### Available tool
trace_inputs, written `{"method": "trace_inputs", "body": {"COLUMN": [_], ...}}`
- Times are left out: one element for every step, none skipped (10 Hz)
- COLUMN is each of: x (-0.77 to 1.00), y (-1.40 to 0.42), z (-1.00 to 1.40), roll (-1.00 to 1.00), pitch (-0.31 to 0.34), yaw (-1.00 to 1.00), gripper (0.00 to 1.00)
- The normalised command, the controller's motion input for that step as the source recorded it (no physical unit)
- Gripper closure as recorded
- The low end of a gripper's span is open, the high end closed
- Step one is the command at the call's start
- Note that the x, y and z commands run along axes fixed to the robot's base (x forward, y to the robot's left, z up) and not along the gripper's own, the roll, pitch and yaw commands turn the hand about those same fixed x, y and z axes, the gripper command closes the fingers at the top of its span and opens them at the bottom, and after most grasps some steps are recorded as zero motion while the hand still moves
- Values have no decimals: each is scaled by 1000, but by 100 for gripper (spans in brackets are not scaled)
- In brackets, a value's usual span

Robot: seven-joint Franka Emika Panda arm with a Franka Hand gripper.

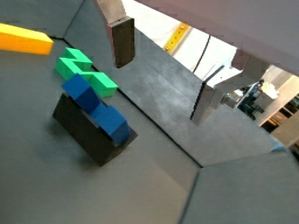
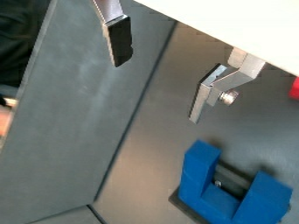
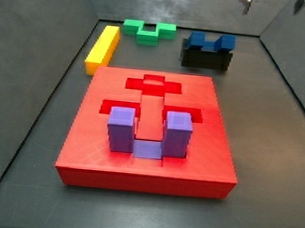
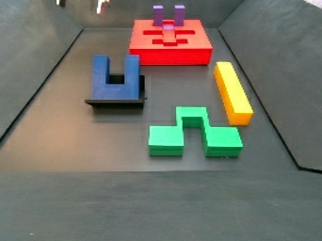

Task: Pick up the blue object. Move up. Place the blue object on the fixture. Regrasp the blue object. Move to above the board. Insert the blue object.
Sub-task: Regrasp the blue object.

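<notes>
The dark blue U-shaped blue object (image 4: 113,77) rests on the black fixture (image 4: 123,101), free of the gripper. Both side views show it, blue object (image 3: 210,41) above fixture (image 3: 205,59). In a wrist view it sits on the fixture (image 1: 84,131) as blue object (image 1: 93,103); in the other its notch shows, blue object (image 2: 229,187). My gripper (image 1: 162,89) hangs high above and to the side of it, open, with nothing between the fingers (image 2: 117,42). It barely shows at the frame edge, gripper (image 3: 274,2) and gripper (image 4: 81,6). The red board (image 3: 98,146) lies apart from the fixture.
A purple U-shaped block (image 3: 146,134) stands in the board. A green block (image 4: 189,132) and a yellow bar (image 4: 232,90) lie on the grey floor near the fixture. Sloped grey walls ring the floor.
</notes>
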Motion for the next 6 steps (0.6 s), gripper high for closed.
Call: {"method": "trace_inputs", "body": {"x": [229,100,31,0,0,0], "y": [217,283,354,383,326,283], "z": [-377,-371,-409,-431,-354,-326], "roll": [266,289,263,249,189,154], "pitch": [497,457,391,334,226,166], "yaw": [186,237,349,429,440,389], "gripper": [0,0,0,0,0,0]}}
